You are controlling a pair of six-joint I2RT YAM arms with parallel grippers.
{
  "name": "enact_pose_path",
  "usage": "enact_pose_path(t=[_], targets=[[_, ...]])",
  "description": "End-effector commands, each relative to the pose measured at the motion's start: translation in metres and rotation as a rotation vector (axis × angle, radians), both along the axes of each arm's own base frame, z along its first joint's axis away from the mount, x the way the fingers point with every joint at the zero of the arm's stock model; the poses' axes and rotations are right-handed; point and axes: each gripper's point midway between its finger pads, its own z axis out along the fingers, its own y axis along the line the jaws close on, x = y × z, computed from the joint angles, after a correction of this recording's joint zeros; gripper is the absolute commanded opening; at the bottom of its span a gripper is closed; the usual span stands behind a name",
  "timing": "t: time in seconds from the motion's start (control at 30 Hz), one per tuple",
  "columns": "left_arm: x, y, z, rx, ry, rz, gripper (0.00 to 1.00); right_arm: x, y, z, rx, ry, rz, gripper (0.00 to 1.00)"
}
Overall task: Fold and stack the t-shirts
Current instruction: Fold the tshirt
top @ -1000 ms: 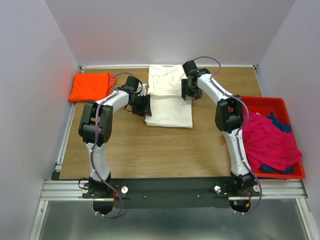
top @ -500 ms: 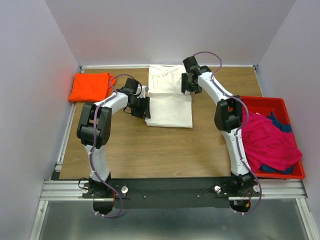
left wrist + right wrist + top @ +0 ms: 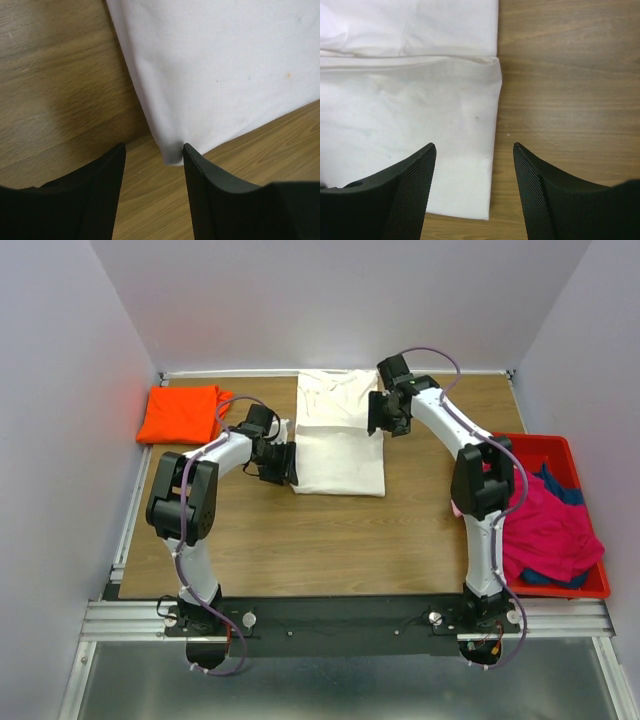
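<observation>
The cream-white t-shirt (image 3: 338, 440) lies half folded at the table's back centre, its lower part doubled over. My left gripper (image 3: 281, 464) is open at the shirt's near left corner; in the left wrist view that corner (image 3: 172, 152) touches the right finger, with the left gripper (image 3: 154, 147) empty. My right gripper (image 3: 386, 417) hovers open over the shirt's right edge. In the right wrist view that edge of the white shirt (image 3: 420, 100) runs between the fingers of the right gripper (image 3: 474, 145). A folded orange t-shirt (image 3: 182, 412) lies at the back left.
A red plastic bin (image 3: 530, 445) at the right edge holds a magenta shirt (image 3: 545, 525) and a dark blue one (image 3: 562, 486). Bare wooden tabletop (image 3: 330, 540) spreads in front of the white shirt. Grey walls enclose the table.
The right arm's elbow has swung right and its gripper has shifted slightly right along the shirt's edge. The left gripper has slid a little nearer, to the shirt's corner. The shirt has not moved.
</observation>
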Motion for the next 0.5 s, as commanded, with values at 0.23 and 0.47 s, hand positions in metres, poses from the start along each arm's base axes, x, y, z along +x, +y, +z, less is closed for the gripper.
enact_pose_path(t=[0.23,0.47], targets=[[-0.020,-0.003,-0.003,-0.042,0.032,0.008,0.57,-0.083,-0.002,-0.018,0.138,0.135,-0.019,0.65],[-0.022,-0.005,-0.005,-0.052,0.035,0.011,0.56,-0.119,-0.003,-0.037,0.182,0.215,-0.027,0.63]])
